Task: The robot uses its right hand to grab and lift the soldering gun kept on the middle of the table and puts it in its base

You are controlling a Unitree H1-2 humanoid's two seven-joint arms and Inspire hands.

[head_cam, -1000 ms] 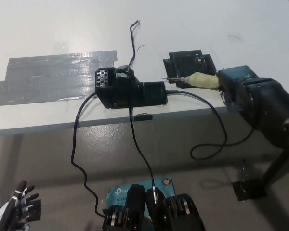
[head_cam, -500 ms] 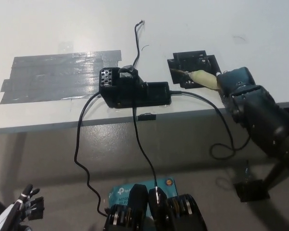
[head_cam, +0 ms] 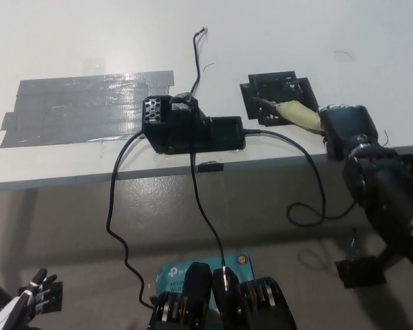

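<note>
Right hand (head_cam: pixel 347 125) closed around soldering gun (head_cam: pixel 296 114), tip touching the black base (head_cam: pixel 279 93) (table (head_cam: pixel 89 41) edge close). Slack cord (head_cam: pixel 310 172) could snag, dragging tip off. Left hand (head_cam: pixel 38 292) idle low, fingers unclear.

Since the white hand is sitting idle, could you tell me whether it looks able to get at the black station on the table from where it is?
Probably not as it stands: the left hand rests low at the lower left, below the table edge, well apart from the station.
</note>
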